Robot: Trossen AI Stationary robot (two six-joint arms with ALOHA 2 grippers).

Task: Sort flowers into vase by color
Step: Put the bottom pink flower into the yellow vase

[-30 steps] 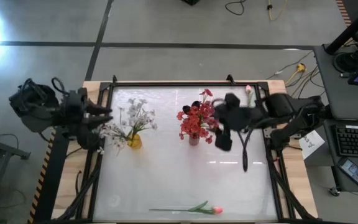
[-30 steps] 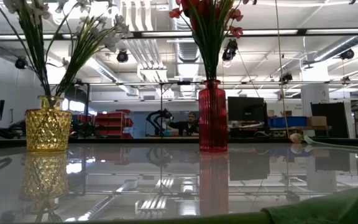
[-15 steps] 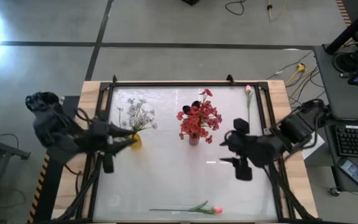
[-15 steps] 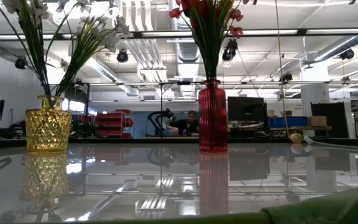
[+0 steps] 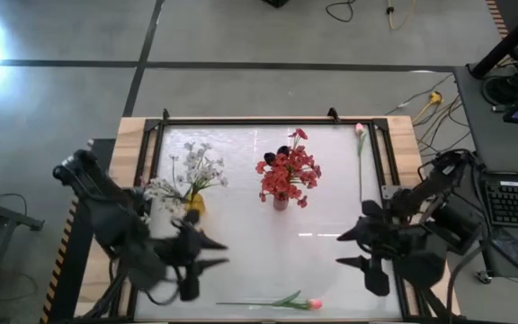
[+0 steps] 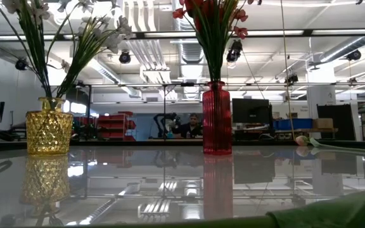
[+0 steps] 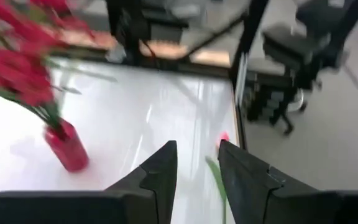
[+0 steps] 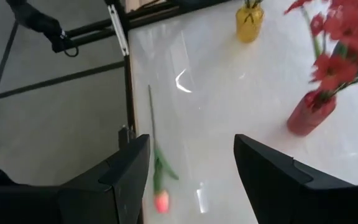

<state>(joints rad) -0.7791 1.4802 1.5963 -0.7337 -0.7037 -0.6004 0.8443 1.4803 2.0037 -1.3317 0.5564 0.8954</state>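
While the white surface (image 5: 268, 261) is filling the lower middle of the high view, the two arms are reaching in over its near part from opposite sides. The left tool (image 5: 212, 255) is hanging over the near-left area with its fingers parted by a narrow gap and gripping nothing. The right tool (image 5: 349, 249) is hovering over the near-right area with its fingers spread wide, also carrying nothing and touching nothing.

The red vase (image 5: 281, 202) is standing near the middle of the surface, bearing red sprays (image 5: 288, 171) with a couple of dark buds among them. The yellow vase (image 5: 194, 203) is standing to its left, holding white sprays (image 5: 196, 166). A pink-budded flower (image 5: 281, 301) is lying flat along the near edge between the two tools, its bud pointing toward the right arm. Another pink flower (image 5: 360, 144) is lying along the far-right edge.

The low view is showing what the overhead one is hiding: the yellow vase (image 6: 49, 133) is faceted glass, the red vase (image 6: 217, 118) is ribbed and taller, and no tool is appearing there. The left wrist view is catching the near-edge flower (image 7: 219, 169) just past that tool's fingers, while the right wrist view is showing its full green stem and bud (image 8: 160, 200).
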